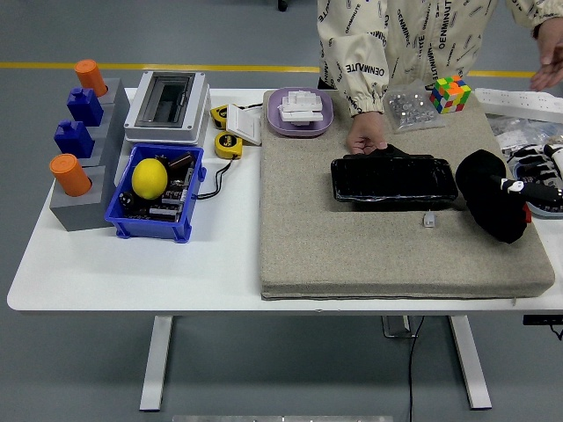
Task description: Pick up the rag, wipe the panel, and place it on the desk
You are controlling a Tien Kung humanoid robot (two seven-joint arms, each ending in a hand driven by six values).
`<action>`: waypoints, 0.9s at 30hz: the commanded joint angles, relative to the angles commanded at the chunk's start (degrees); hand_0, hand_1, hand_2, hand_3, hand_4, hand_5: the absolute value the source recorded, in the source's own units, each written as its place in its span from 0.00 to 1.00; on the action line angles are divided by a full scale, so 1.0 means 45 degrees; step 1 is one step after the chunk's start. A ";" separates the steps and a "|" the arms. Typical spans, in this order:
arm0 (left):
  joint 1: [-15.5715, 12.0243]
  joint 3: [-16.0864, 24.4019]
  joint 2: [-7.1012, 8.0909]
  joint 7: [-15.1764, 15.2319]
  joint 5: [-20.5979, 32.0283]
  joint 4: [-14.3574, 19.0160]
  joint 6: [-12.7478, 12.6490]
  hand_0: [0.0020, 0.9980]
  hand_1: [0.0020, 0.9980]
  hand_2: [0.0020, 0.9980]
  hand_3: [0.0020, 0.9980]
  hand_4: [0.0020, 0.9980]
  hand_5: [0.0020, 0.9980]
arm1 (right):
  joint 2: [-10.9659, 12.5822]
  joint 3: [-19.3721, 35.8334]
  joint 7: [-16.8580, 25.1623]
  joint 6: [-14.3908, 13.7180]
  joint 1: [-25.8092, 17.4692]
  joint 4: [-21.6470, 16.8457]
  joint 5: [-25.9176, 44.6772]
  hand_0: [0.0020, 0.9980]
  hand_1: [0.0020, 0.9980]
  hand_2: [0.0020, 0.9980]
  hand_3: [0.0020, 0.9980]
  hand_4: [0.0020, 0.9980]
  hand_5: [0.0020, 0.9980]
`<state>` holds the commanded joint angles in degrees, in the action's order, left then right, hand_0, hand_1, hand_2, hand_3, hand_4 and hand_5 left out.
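Observation:
A glossy black panel (393, 179) lies flat on the grey mat (352, 246), right of its middle. A black rag (493, 202) hangs bunched just off the panel's right end, with my right hand (528, 187) shut on it from the right edge of the view. A person at the far side rests one hand (366, 139) on the panel's back left corner. The person's other hand (552, 53) is raised at the top right. My left arm does not show.
On the white table, left of the mat, are a blue bin (158, 195) with a lemon, a grey block stand (84, 158), a grey box (167, 105) and yellow tape measures (227, 143). A purple tray (301, 112), a screw bag (412, 107) and a colour cube (449, 93) lie behind.

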<state>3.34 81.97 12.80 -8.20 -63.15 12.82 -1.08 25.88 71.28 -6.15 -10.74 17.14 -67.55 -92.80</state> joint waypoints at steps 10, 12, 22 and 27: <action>-0.0026 0.0019 -0.0008 -0.0002 0.0006 -0.0013 0.0002 0.61 0.64 0.66 0.56 0.63 0.44 | 0.0016 0.0098 0.0145 -0.0083 -0.0012 -0.0097 0.0017 0.83 0.79 0.84 0.84 1.00 0.57; -0.0032 0.0025 -0.0004 -0.0001 0.0000 -0.0012 0.0000 0.61 0.64 0.66 0.56 0.63 0.44 | 0.0014 0.0134 0.0177 -0.0058 -0.0042 -0.0134 0.0036 0.83 0.79 0.84 0.84 1.00 0.57; -0.0064 -0.0103 0.0020 0.0000 0.0052 -0.0003 0.0005 0.61 0.64 0.66 0.56 0.63 0.44 | 0.0076 0.1438 0.1948 -0.0909 -0.0667 -0.1318 0.3407 0.87 0.82 0.88 0.89 1.00 0.58; -0.0088 -0.0133 0.0058 0.0001 0.0045 -0.0006 -0.0003 0.61 0.64 0.66 0.56 0.63 0.44 | 0.0331 0.2305 0.2319 -0.0151 -0.0903 -0.1977 0.5782 0.83 0.79 0.84 0.83 1.00 0.59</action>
<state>2.94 81.37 13.06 -8.20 -62.94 12.79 -1.09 27.37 81.65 4.29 -11.42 13.07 -76.45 -66.78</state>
